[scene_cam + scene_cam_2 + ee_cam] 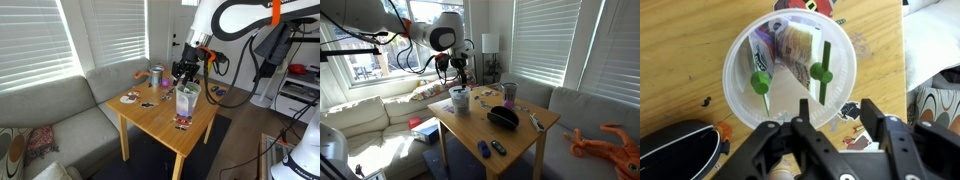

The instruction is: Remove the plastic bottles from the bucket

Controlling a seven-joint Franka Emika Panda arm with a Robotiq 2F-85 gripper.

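The bucket (735,70) is a translucent whitish tub standing on the wooden table, seen from above in the wrist view. It also shows in both exterior views (186,100) (460,99). Two plastic bottles lie inside it, leaning together, green caps toward me: one with a purple label (765,48), one with a yellowish label (797,45). My gripper (837,108) is open and empty. It hovers above the bucket, its fingers over the rim, in both exterior views (183,72) (460,76).
A black oval object (675,155) (502,117) lies on the table beside the bucket. A grey can with orange (157,76) stands at the far side. Small items and stickers (852,110) lie around. A grey sofa (60,110) borders the table.
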